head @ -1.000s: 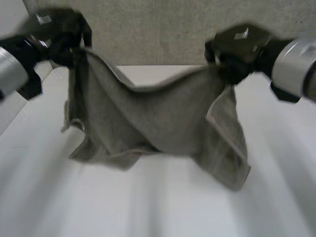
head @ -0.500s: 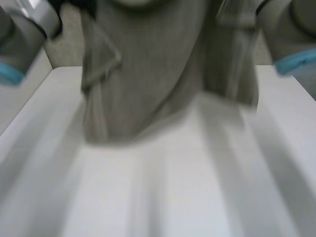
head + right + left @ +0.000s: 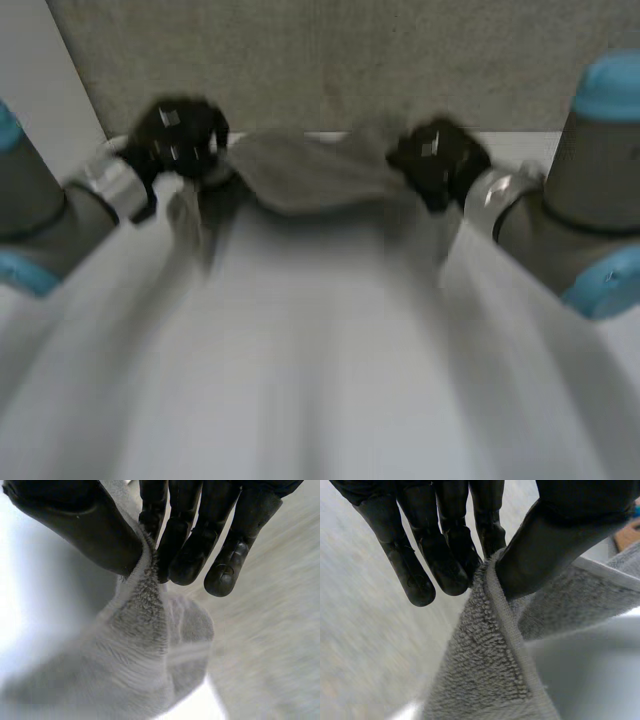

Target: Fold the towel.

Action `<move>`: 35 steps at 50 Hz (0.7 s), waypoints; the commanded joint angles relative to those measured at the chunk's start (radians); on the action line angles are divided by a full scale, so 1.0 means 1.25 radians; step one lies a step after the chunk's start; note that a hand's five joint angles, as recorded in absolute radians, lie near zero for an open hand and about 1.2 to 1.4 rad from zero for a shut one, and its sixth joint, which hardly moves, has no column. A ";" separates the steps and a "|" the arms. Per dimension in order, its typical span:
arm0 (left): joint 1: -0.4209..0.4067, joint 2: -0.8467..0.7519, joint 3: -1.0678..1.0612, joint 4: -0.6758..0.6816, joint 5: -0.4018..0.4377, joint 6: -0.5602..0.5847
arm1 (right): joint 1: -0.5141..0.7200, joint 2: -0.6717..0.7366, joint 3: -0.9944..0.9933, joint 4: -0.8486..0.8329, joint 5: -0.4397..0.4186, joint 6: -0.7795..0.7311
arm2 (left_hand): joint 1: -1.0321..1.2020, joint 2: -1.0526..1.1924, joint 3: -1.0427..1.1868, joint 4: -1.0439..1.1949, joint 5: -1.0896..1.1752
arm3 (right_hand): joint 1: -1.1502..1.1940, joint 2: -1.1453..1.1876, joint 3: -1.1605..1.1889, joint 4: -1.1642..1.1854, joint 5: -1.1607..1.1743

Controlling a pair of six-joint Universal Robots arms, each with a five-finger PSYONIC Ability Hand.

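The grey towel (image 3: 300,172) stretches between my two hands at the far side of the white table (image 3: 320,380). My left hand (image 3: 178,135) holds its left end and my right hand (image 3: 432,158) its right end. Seen from the left wrist, the left hand's fingers (image 3: 445,555) and thumb pinch the towel's hemmed edge (image 3: 492,645). From the right wrist, the right hand's fingers (image 3: 192,545) and thumb pinch a bunched edge of the towel (image 3: 145,615). The cloth sags a little between the hands.
A grey wall panel (image 3: 350,60) stands just behind the table's far edge, close to both hands. Both forearms with light-blue caps reach over the table along its left and right sides.
Both hands have swung the towel up and then forward to the table's far side. The towel hung higher a second ago; now it lies stretched between the hands at the back.
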 commanded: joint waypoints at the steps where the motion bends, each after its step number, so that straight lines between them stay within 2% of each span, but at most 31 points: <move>1: 0.001 -0.049 -0.199 0.042 0.033 0.173 | -0.008 0.044 0.188 -0.066 0.003 -0.016 | 0.085 0.053 0.050 0.031 0.066 | 0.051 0.053 0.053 0.046 0.027; 7: 0.001 -0.096 -0.257 0.047 0.020 0.276 | -0.020 0.045 0.301 -0.168 0.004 -0.010 | 0.085 0.053 0.050 0.031 0.066 | 0.051 0.053 0.053 0.046 0.027; 13: 0.001 -0.124 -0.241 0.056 -0.015 0.292 | -0.030 0.012 0.328 -0.187 0.003 0.025 | -0.007 -0.038 -0.041 -0.060 -0.025 | 0.051 0.053 0.053 0.046 0.027; 15: 0.001 -0.143 -0.220 0.097 -0.090 0.291 | -0.033 0.004 0.330 -0.188 0.002 0.043 | -0.065 -0.096 -0.099 -0.119 -0.084 | 0.051 0.053 0.053 0.046 0.027; 16: 0.001 -0.143 -0.220 0.098 -0.091 0.291 | -0.037 -0.003 0.332 -0.188 0.002 0.062 | -0.065 -0.097 -0.100 -0.119 -0.084 | 0.051 0.053 0.053 0.046 0.027; 18: 0.001 -0.153 -0.211 0.144 -0.179 0.291 | -0.039 -0.009 0.332 -0.188 0.002 0.082 | -0.140 -0.171 -0.174 -0.194 -0.159 | 0.051 0.053 0.053 0.046 0.027; 21: 0.001 -0.154 -0.211 0.163 -0.215 0.288 | -0.041 -0.019 0.334 -0.188 0.001 0.115 | -0.211 -0.242 -0.245 -0.265 -0.230 | 0.051 0.053 0.053 0.046 0.027; 23: 0.001 -0.154 -0.215 0.186 -0.259 0.286 | -0.042 -0.020 0.335 -0.188 0.001 0.124 | -0.335 -0.366 -0.369 -0.389 -0.354 | 0.051 0.053 0.053 0.046 0.027; 35: 0.000 -0.150 -0.227 0.186 -0.262 0.287 | -0.075 -0.020 0.346 -0.195 0.021 0.154 | -0.394 -0.425 -0.428 -0.448 -0.413 | 0.051 0.053 0.053 0.046 0.027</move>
